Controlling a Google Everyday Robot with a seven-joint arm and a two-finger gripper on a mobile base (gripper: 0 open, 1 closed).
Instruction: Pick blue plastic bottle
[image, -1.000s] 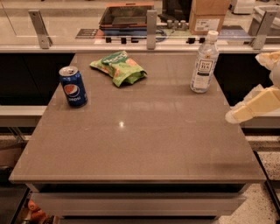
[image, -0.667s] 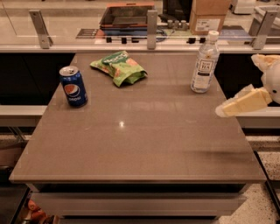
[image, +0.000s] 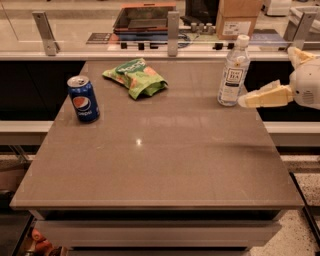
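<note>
The blue plastic bottle (image: 233, 71) is a tall clear bottle with a white cap and a white label. It stands upright near the table's far right edge. My gripper (image: 268, 76) comes in from the right edge of the view, just right of the bottle. It is open and empty. Its lower cream finger (image: 265, 96) points left, with its tip almost at the bottle's base. The upper finger (image: 300, 55) sits higher and further right.
A blue Pepsi can (image: 83, 98) stands at the table's left side. A green snack bag (image: 136, 77) lies at the far middle. The brown table (image: 160, 155) ends in a front edge. A counter with metal posts (image: 173, 27) and a cardboard box (image: 236, 18) runs behind.
My gripper has moved toward the bottle, its lower finger tip now close to the bottle's base. The bottle, can and bag have not moved.
</note>
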